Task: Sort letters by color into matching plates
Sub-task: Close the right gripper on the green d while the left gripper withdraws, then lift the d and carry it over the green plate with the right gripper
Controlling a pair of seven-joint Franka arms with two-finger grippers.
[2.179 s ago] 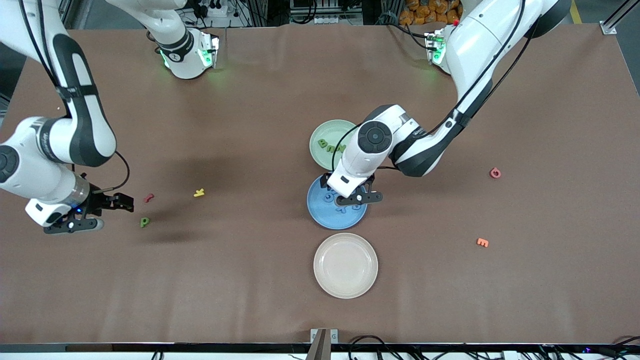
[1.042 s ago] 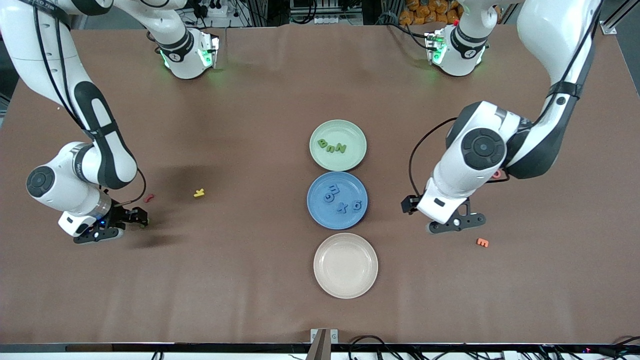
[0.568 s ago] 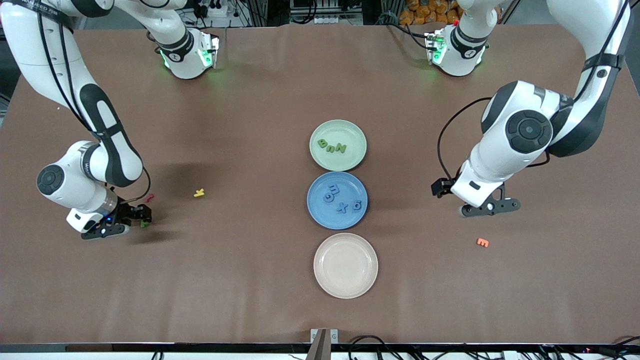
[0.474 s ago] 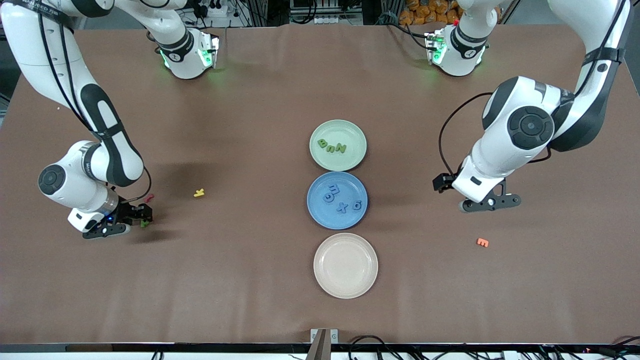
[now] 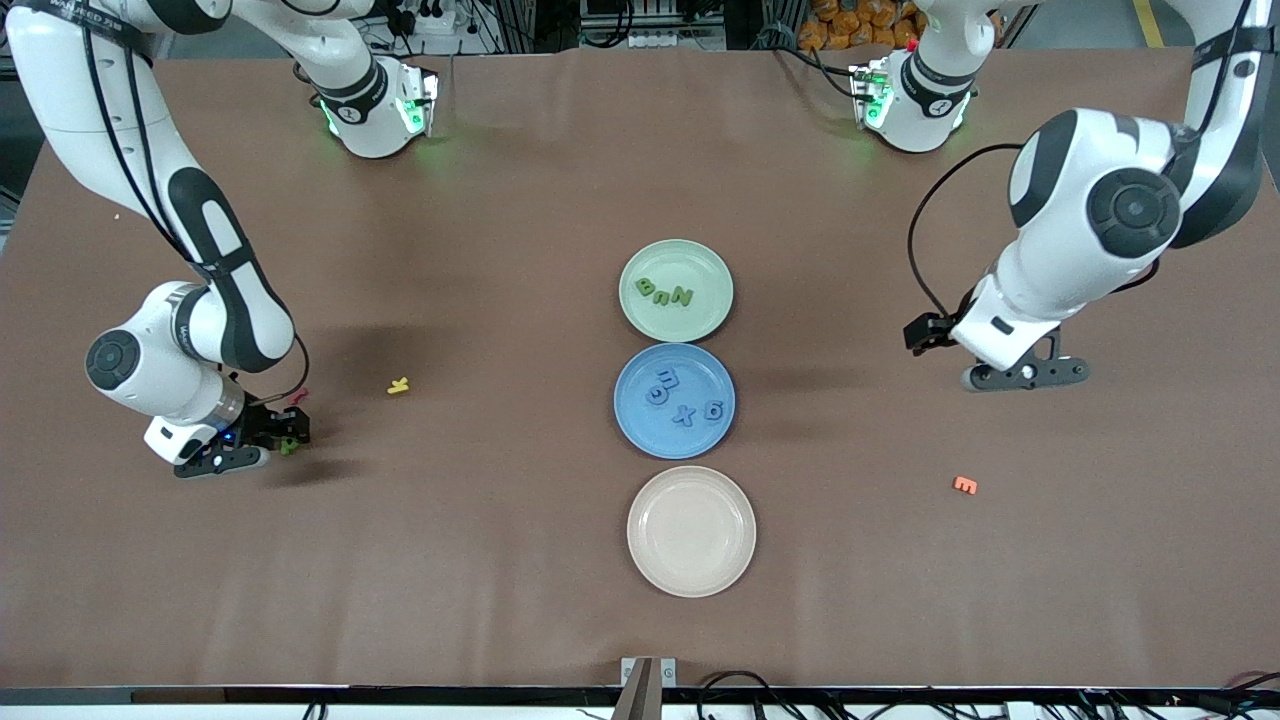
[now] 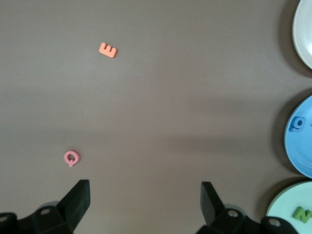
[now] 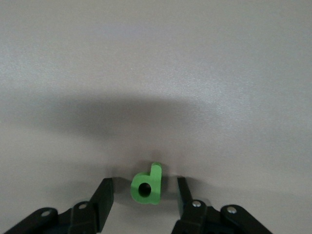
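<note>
A small green letter lies on the table toward the right arm's end. My right gripper is down around it, open, with a narrow gap showing on each side of the letter. The pale green plate holds three green letters. Beside it, nearer the front camera, the blue plate holds several blue letters. My left gripper hangs open over bare table toward the left arm's end, with nothing between its fingers.
An empty beige plate sits nearest the front camera in the row of plates. A yellow letter and a red letter lie close to my right gripper. A pink letter lies under my left arm's end, and an orange letter lies clear of it, nearer the front camera.
My left arm has swung away from the blue plate toward its own end of the table. My right gripper has come down around the green letter, and its fingers have narrowed.
</note>
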